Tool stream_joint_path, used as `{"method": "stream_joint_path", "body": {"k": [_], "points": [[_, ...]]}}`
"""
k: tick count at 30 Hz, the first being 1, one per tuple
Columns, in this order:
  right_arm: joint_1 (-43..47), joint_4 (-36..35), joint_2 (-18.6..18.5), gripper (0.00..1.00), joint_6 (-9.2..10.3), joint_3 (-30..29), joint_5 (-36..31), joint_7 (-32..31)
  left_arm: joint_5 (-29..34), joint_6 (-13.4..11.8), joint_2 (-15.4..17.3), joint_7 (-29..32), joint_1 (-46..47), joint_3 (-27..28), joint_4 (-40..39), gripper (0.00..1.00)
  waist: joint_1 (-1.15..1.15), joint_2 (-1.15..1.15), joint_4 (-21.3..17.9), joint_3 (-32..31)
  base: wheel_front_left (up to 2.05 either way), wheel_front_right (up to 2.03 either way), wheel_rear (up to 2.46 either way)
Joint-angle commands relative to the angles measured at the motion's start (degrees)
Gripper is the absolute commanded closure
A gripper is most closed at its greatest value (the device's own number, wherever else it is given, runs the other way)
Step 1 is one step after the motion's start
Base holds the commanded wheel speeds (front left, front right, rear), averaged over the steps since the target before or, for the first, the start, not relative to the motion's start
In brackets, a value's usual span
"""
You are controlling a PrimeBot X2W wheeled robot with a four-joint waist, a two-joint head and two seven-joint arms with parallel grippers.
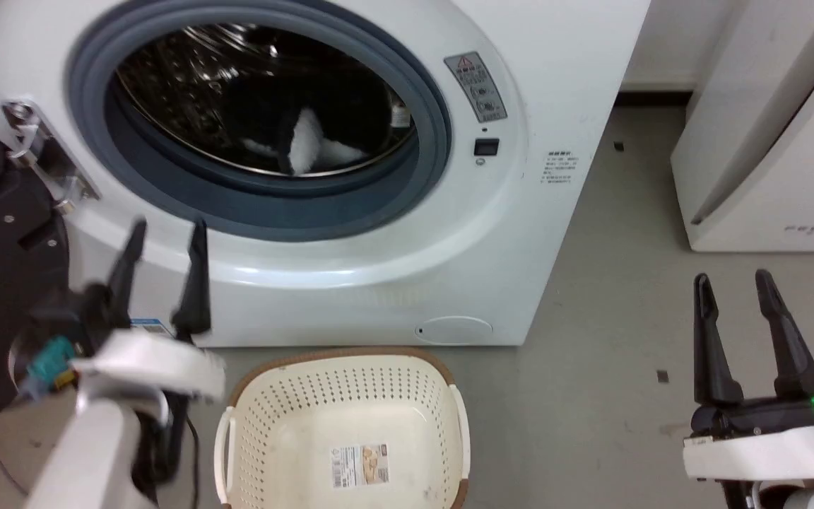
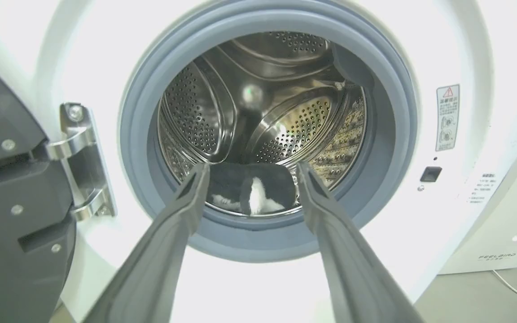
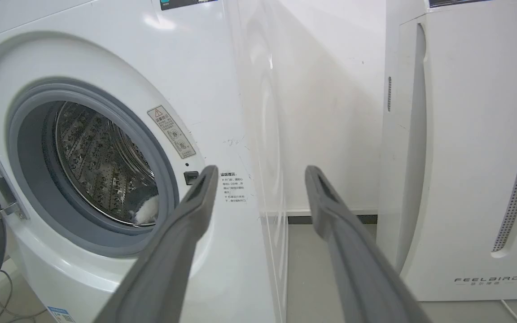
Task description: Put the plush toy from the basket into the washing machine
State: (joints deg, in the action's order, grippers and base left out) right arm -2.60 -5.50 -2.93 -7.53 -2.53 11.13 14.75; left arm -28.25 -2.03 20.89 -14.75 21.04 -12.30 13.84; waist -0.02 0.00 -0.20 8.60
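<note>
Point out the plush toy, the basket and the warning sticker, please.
plush toy (image 2: 255,202), left wrist view, on its white tuft.
basket (image 1: 336,385), head view, on its perforated back wall.
warning sticker (image 1: 476,86), head view, on its middle.

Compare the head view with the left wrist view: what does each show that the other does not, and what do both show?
Head view, not left wrist view: the empty basket on the floor before the washing machine, and the open right hand. Left wrist view, not head view: the perforated ribs deep in the drum. Both: the plush toy lying in the drum, the open door, the open left hand.
</note>
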Motion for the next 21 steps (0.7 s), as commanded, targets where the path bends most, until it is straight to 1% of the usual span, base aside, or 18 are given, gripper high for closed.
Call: {"method": "stream_joint_path", "body": {"k": [1, 7, 15, 17, 21], "points": [[1.2, 0.3, 0.1, 0.0, 0.04, 0.1, 0.0, 0.3, 0.2, -0.6, -1.0, -0.2, -3.1, 0.4, -0.9, 0.0, 0.02, 0.0, 0.9, -1.9, 0.0, 0.0, 0.0], [3.2, 0.6, 0.1, 0.0, 0.04, 0.9, 0.5, 0.3, 2.2, -1.5, -3.4, -0.2, -12.1, 0.3, -4.1, 0.0, 0.02, 0.0, 1.4, -3.6, 0.0, 0.0, 0.0], [4.9, 1.0, 0.1, 0.0, 0.04, 1.7, 0.7, 0.3, 6.7, -2.7, -7.2, -0.2, -17.6, 1.3, -7.3, 0.0, 0.02, 0.0, 2.3, -4.4, 0.0, 0.0, 0.0], [5.2, 1.1, 0.1, 0.0, 0.04, 1.8, 0.7, 0.3, 7.8, -2.7, -8.1, -0.2, -18.6, 1.8, -7.9, 0.0, 0.02, 0.0, 2.4, -4.7, 0.0, 0.0, 0.0], [5.6, 1.3, 0.1, 0.0, 0.04, 1.9, 0.8, 0.3, 9.4, -1.9, -9.4, -0.2, -19.8, 2.8, -8.9, 0.0, 0.02, 0.0, 2.6, -4.8, 0.0, 0.0, 0.0]]}}
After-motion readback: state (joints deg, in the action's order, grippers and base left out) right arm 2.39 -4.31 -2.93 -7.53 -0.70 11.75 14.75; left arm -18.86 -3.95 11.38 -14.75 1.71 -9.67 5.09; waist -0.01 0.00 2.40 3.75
